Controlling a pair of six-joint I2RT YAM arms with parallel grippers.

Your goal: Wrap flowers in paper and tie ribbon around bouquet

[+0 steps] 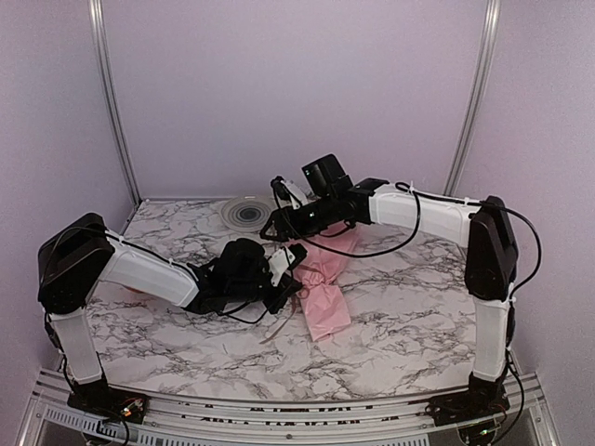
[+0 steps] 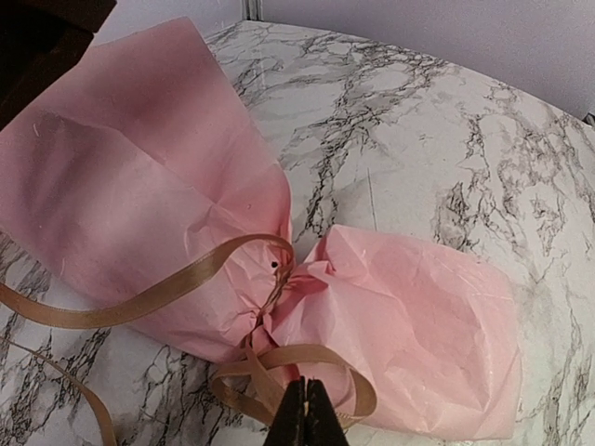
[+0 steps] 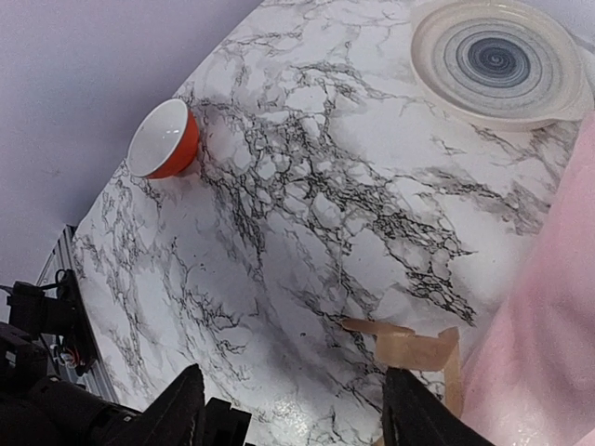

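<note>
Bouquet (image 1: pixel 321 288) lies mid-desk (image 1: pixel 400 325), between the two arms. Its long axis runs roughly near-far. No blooms show, so I can't tell which end is which. Ribbon (image 2: pixel 158 293) is looped round the pinched neck, with its loose tails trailing left.

Left end effector (image 2: pixel 305 413) is clenched, tips right at the ribbon loop; unclear whether it pinches the strand. Right end effector (image 3: pixel 302 423) is released, fingers spread over bare desk at the bouquet's far-left side.

The paper (image 2: pixel 121 186) looks thin, light and crinkly, and probably crushes or tears easily. The ribbon looks limp and likely slippery. Best to grip the ribbon tails, or steady the bundle at the neck, not the puffed paper.
</note>
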